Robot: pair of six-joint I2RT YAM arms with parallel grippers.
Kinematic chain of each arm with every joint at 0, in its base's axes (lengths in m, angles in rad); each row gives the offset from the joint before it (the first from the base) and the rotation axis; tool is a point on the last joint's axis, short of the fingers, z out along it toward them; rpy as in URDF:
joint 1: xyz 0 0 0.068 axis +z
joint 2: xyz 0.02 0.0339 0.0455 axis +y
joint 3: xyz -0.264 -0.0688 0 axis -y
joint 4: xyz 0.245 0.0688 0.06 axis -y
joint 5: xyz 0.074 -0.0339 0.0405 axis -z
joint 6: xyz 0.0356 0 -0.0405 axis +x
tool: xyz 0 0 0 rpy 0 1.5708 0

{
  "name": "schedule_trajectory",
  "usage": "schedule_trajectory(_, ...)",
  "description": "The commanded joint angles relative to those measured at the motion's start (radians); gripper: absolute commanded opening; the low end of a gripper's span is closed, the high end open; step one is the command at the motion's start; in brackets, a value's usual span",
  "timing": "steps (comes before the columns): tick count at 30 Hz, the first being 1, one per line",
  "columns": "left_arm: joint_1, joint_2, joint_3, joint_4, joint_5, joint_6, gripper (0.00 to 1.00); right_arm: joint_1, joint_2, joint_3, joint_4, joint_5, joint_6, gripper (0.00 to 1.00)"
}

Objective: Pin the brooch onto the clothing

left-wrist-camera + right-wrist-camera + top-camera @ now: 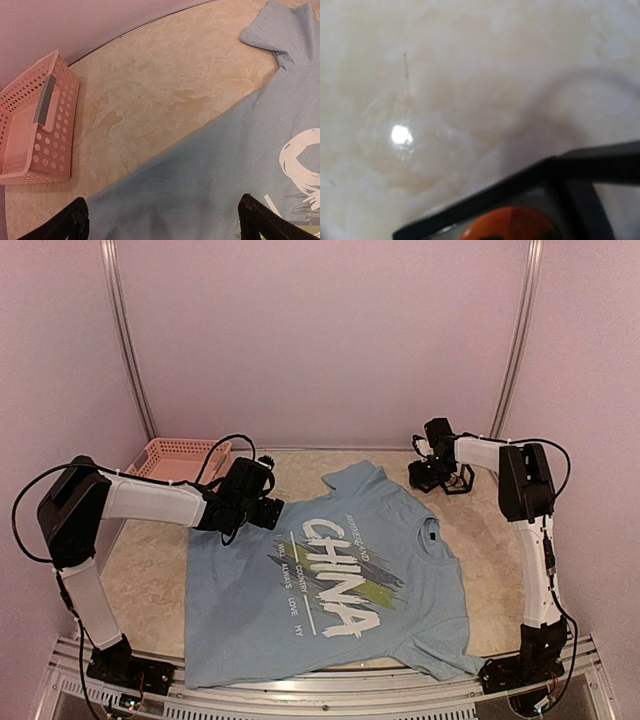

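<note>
Top external view: the light blue T-shirt (330, 580) lies flat on the counter (145, 575), collar to the right. It carries white "CHINA" lettering over green and dark brush strokes, and its inner collar has a small dark label. The left tool (164, 216) hovers over the hem's far corner, jaws wide. Farther back, the right tool (438, 478) sits low beyond the collar with an orange disc (512, 225) close by. I cannot tell whether that tool grips anything.

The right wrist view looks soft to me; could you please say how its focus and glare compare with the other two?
Right wrist: blurred throughout, with a bright glare spot on the table; left wrist: sharp, wall edge bowed by the wide lens, dark shadow on the T-shirt at bottom; top external: evenly lit, in focus, lettering readable.
</note>
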Motion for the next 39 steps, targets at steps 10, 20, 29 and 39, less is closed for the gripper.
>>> schedule_trajectory(10,0.000,0.010,-0.017,-0.007,0.004,0.005,0.99,-0.017,0.014,-0.014,-0.017,-0.044,-0.009,0.49)
schedule_trajectory(20,0.000,0.012,-0.016,-0.007,0.008,0.007,0.99,-0.018,-0.045,-0.077,0.043,-0.067,-0.026,0.42)
schedule_trajectory(29,0.000,0.012,-0.014,-0.007,0.011,0.010,0.99,-0.017,-0.068,-0.086,0.026,-0.087,-0.026,0.38)
schedule_trajectory(39,0.000,0.009,-0.012,-0.007,0.013,0.011,0.99,-0.017,-0.101,-0.114,0.027,-0.062,-0.009,0.29)
